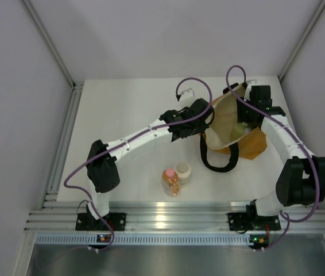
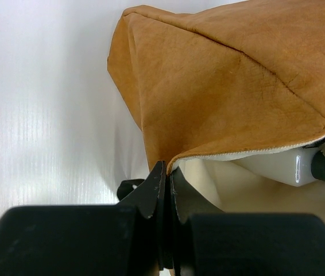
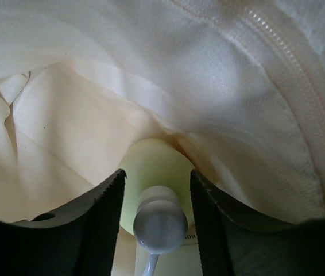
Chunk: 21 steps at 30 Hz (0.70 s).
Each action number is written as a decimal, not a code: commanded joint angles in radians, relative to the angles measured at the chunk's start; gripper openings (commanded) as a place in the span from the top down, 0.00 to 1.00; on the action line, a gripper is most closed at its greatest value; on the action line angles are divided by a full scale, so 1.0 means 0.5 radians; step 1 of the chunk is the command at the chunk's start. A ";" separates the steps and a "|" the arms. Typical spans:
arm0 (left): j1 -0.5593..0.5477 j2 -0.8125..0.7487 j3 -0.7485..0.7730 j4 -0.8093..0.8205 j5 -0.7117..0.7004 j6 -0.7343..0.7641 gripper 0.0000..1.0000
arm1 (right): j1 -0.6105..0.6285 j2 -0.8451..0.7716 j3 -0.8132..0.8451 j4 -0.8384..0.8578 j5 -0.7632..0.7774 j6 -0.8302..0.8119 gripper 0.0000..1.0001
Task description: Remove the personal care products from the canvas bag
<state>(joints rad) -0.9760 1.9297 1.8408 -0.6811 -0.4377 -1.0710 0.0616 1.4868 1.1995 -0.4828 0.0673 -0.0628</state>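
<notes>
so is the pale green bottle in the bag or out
In: the right wrist view shows the pale green bottle inside the canvas bag, cream lining all around it.

Bright even light, glare on the table (image 2: 42,132), blurred near foreground.

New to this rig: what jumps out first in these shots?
The mustard canvas bag, right of centre on the table, its rim pinched in the left gripper. Inside it, the right gripper straddles a pale green bottle with a white cap. In front, an orange bottle and a cream jar stand together on the table.
</notes>
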 commanded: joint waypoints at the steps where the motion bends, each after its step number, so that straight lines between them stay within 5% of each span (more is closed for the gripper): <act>1: -0.002 0.009 0.064 -0.034 -0.017 0.031 1.00 | -0.043 0.051 0.037 0.036 -0.049 -0.037 0.53; 9: -0.005 0.028 0.113 -0.031 -0.017 0.043 1.00 | -0.037 -0.050 0.052 0.014 -0.116 -0.028 1.00; 21: -0.008 0.037 0.135 -0.034 -0.091 0.019 1.00 | -0.004 -0.271 0.147 0.027 -0.263 0.079 1.00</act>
<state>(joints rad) -0.9764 1.9423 1.8759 -0.6979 -0.4435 -1.0637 0.0566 1.4403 1.1995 -0.5148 -0.0250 -0.0502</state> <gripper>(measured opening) 0.033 0.323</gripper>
